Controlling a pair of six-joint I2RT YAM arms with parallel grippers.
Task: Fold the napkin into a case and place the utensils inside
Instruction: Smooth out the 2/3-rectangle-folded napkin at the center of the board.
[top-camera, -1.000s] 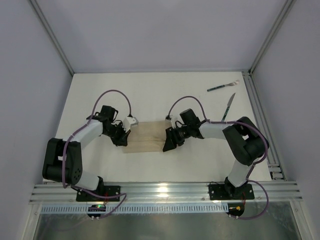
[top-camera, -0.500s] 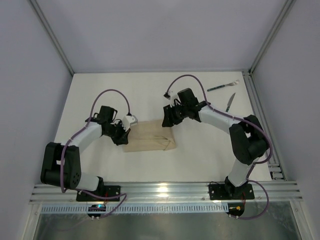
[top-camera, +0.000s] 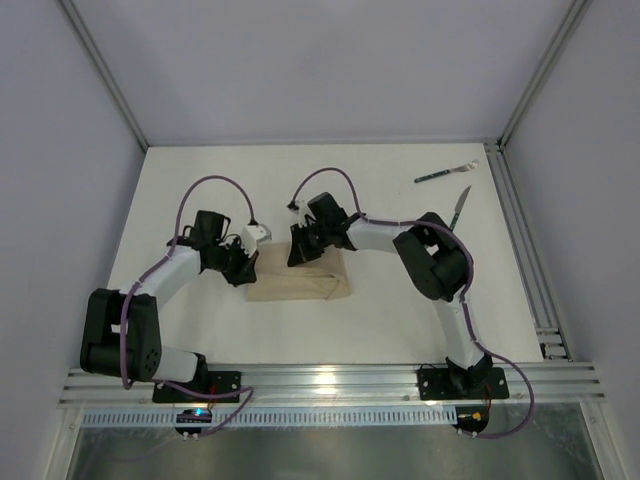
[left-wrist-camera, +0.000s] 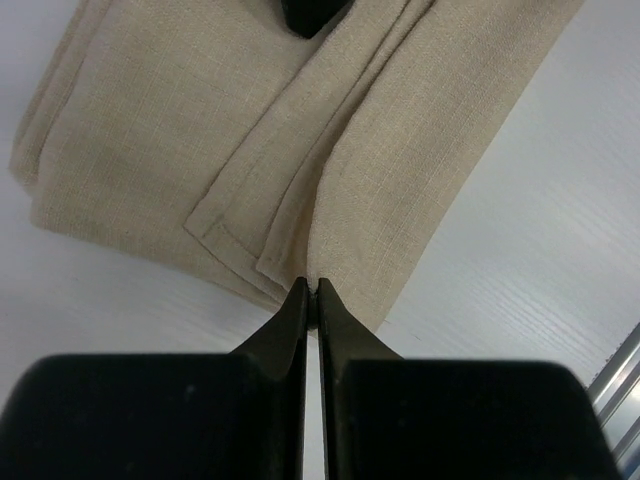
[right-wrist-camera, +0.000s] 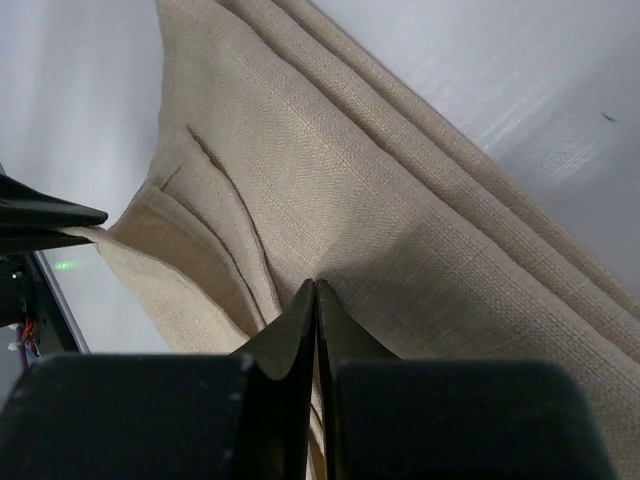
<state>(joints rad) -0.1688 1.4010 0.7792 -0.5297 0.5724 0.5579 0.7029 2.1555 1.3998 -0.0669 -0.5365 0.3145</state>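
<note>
Folding looks roughly half done: napkin (top-camera: 300, 285) lies oblong on the table (top-camera: 200, 180), left pincer (top-camera: 245, 267) pinching its left corner, right pincer (top-camera: 298, 254) closed at the napkin's middle, by the inner flap edge. Fork (top-camera: 447, 173) and knife (top-camera: 460, 204) lie far right, not yet inside.

The plain beige napkin (top-camera: 305, 285) lay mid-table, folded into a layered oblong with a diagonal flap edge, while the green-handled fork (top-camera: 447, 173) and knife (top-camera: 460, 205) lay well apart toward its 2 o'clock, the knife at the fork's 5 o'clock.

A white table (top-camera: 420, 300), grey walls (top-camera: 300, 60) around it, aluminium rail (top-camera: 330, 382) along its near edge.
</note>
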